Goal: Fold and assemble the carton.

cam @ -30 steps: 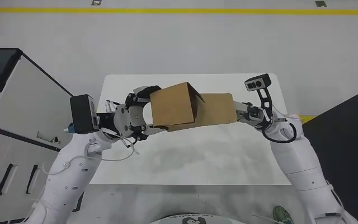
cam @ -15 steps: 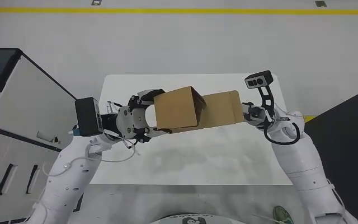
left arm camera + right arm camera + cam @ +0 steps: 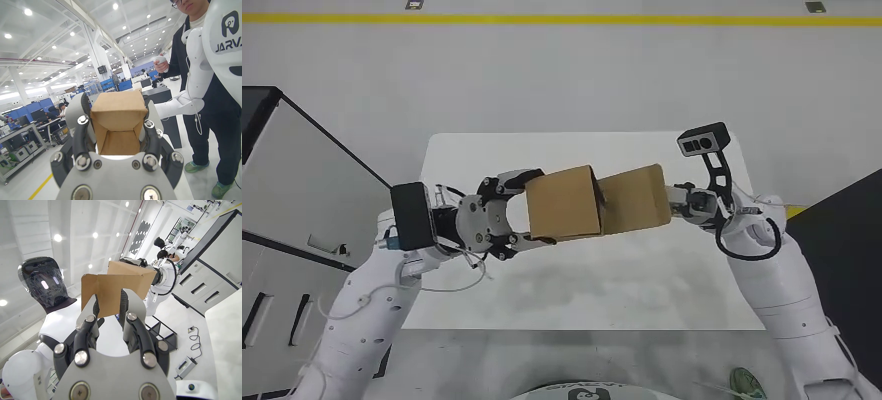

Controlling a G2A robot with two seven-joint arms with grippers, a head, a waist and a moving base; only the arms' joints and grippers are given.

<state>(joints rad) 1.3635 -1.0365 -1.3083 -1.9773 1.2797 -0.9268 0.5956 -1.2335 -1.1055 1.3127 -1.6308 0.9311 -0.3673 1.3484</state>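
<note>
A brown carton [image 3: 562, 203] hangs above the white table [image 3: 572, 290], held between both arms. My left gripper [image 3: 525, 210] is shut on the carton's left end, one finger on each side wall. In the left wrist view the carton [image 3: 117, 117] fills the space between that gripper's [image 3: 116, 111] fingers, its inner flaps folded in. On the carton's right end a loose flap [image 3: 632, 200] stands tilted. My right gripper [image 3: 674, 200] is at that flap's outer edge. In the right wrist view this gripper [image 3: 109, 304] is open, its fingertips against the flap [image 3: 109, 291].
A grey cabinet [image 3: 282, 170] with drawers stands left of the table, and a dark panel [image 3: 842, 230] is at the right. Bare tabletop lies below and in front of the carton. A yellow floor line [image 3: 562, 19] runs beyond the table.
The left gripper and carton have shifted to the right and slightly nearer. The right-end flap looks about the same as before, and the right gripper stays at its edge.
</note>
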